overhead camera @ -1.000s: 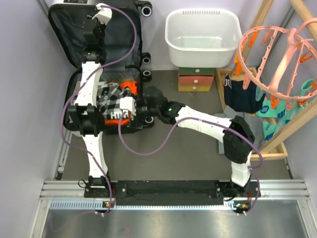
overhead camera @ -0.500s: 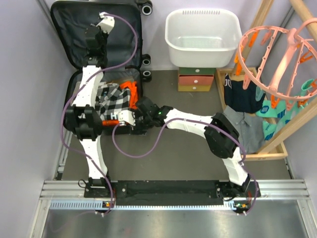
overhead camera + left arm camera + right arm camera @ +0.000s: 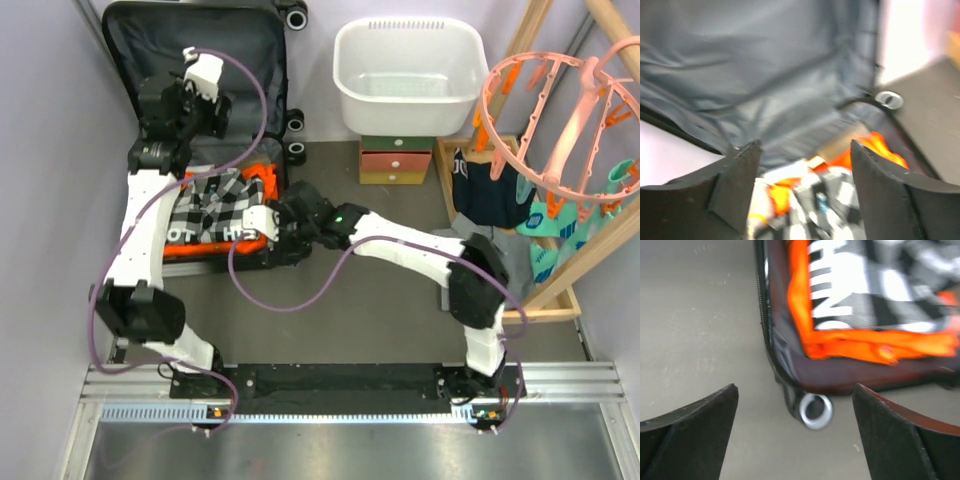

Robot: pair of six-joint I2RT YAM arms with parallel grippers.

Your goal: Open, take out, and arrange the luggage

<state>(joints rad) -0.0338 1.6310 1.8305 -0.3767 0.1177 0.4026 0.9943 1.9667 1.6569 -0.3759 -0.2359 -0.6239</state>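
Open luggage (image 3: 250, 35) lies at the table's (image 3: 400, 330) far left, its lid up against the wall.
The left pincer (image 3: 805, 145) hangs spread and empty before the grey lid lining; the right pincer (image 3: 795, 390), also spread and empty, hovers at the near right corner by the caster wheel (image 3: 815, 410), beside an orange garment (image 3: 850, 342).

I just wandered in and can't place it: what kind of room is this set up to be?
Probably a lab mock-up of a home laundry or unpacking corner: an open suitcase holding clothes, a white laundry basket, and a peg hanger on a wooden drying rack.
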